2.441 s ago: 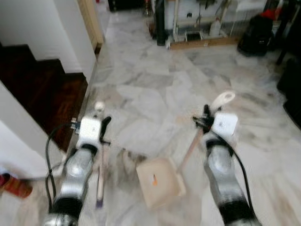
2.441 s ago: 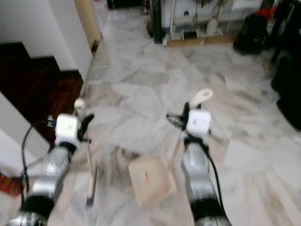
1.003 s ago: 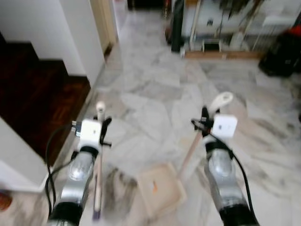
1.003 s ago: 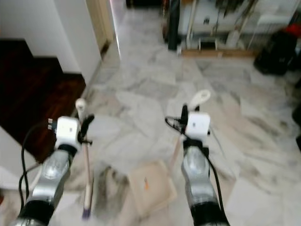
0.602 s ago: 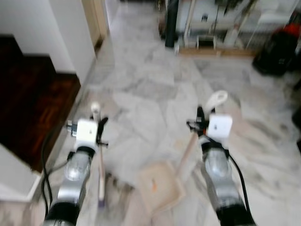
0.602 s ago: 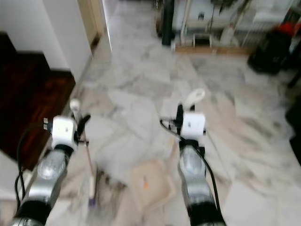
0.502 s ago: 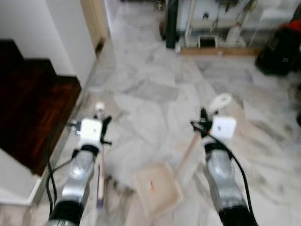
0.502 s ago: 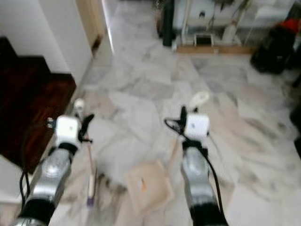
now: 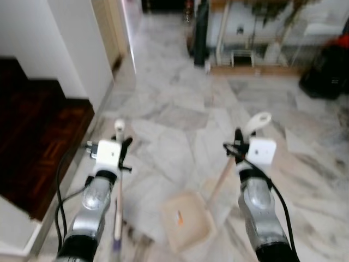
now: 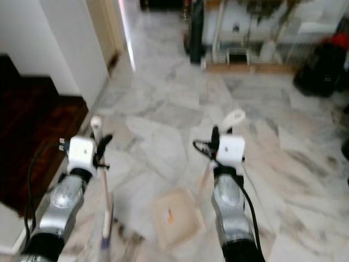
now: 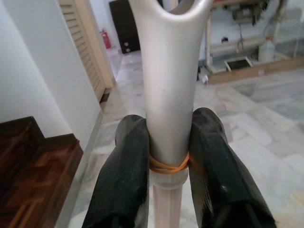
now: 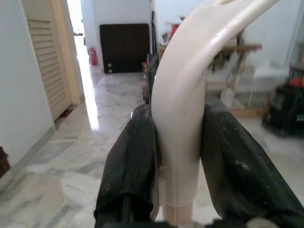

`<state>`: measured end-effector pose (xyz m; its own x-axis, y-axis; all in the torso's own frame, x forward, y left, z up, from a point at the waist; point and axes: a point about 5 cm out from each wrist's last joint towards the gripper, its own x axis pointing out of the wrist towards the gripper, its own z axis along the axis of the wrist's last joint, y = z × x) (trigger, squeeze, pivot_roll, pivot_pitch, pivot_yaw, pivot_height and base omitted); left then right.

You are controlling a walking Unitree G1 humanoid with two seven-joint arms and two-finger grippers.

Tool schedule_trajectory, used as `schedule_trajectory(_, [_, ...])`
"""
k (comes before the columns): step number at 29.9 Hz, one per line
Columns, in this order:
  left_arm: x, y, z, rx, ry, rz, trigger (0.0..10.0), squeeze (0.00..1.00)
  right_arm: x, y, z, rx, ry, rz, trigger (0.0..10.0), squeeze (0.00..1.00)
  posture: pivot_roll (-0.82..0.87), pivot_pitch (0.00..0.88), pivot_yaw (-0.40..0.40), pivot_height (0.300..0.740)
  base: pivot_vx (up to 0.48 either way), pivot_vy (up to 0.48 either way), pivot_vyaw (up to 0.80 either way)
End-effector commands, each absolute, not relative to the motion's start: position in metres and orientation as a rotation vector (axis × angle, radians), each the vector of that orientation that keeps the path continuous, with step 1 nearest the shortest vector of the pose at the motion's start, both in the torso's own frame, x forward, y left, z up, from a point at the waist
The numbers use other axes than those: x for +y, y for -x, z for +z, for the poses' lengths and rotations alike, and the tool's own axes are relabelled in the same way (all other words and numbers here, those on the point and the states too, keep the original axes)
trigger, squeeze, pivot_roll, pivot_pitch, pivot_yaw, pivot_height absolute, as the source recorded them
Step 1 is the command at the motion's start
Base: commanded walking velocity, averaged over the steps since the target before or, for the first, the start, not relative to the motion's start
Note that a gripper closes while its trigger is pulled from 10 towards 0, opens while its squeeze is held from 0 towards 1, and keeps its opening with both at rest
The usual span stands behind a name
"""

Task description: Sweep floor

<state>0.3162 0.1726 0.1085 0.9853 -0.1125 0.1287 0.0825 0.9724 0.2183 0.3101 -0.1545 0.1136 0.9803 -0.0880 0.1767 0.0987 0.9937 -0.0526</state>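
Marble floor (image 9: 174, 114) ahead of me, grey-veined, dark wooden stairs (image 9: 32, 136) off left, cluttered shelving at far end (blurred). My left claw (image 11: 167, 156) pinching broom handle (image 11: 168, 95) near its top, rubber band (image 11: 167, 166) around shaft at grip; broom runs down to floor beside left arm. My right claw (image 12: 178, 156) clamped on dustpan handle (image 12: 183, 104). Dustpan (image 9: 185, 218) sits on floor between arms, small orange scrap (image 9: 178, 219) inside pan.
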Motion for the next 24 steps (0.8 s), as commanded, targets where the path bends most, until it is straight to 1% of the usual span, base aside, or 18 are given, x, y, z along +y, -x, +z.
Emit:
schedule_trajectory(1, [0.1783, -0.3166, 0.1172, -0.182, -0.225, -0.086, 10.0, 0.0, -0.1491, -0.3136, 0.1283, -0.237, 0.063, -0.076, 10.0, 0.0, -0.05, 0.013, 0.008, 0.74, 0.33, 0.0, 0.0])
schedule_trajectory(8, [0.1816, -0.3184, 0.1202, -0.191, -0.223, -0.073, 10.0, 0.0, -0.1511, -0.3159, 0.1289, -0.235, 0.069, -0.073, 10.0, 0.0, -0.07, 0.022, 0.001, 0.74, 0.329, 0.0, 0.0])
schedule_trajectory(17, [0.1823, -0.3187, 0.1165, -0.171, -0.227, -0.091, 10.0, 0.0, -0.1533, -0.313, 0.1285, -0.238, 0.075, -0.102, 10.0, 0.0, -0.11, 0.021, 0.037, 0.74, 0.329, 0.0, 0.0])
schedule_trajectory(24, [0.1813, -0.3223, 0.1193, -0.175, -0.229, -0.098, 10.0, 0.0, -0.1526, -0.3144, 0.1299, -0.244, 0.069, -0.109, 10.0, 0.0, -0.11, 0.019, 0.049, 0.74, 0.329, 0.0, 0.0])
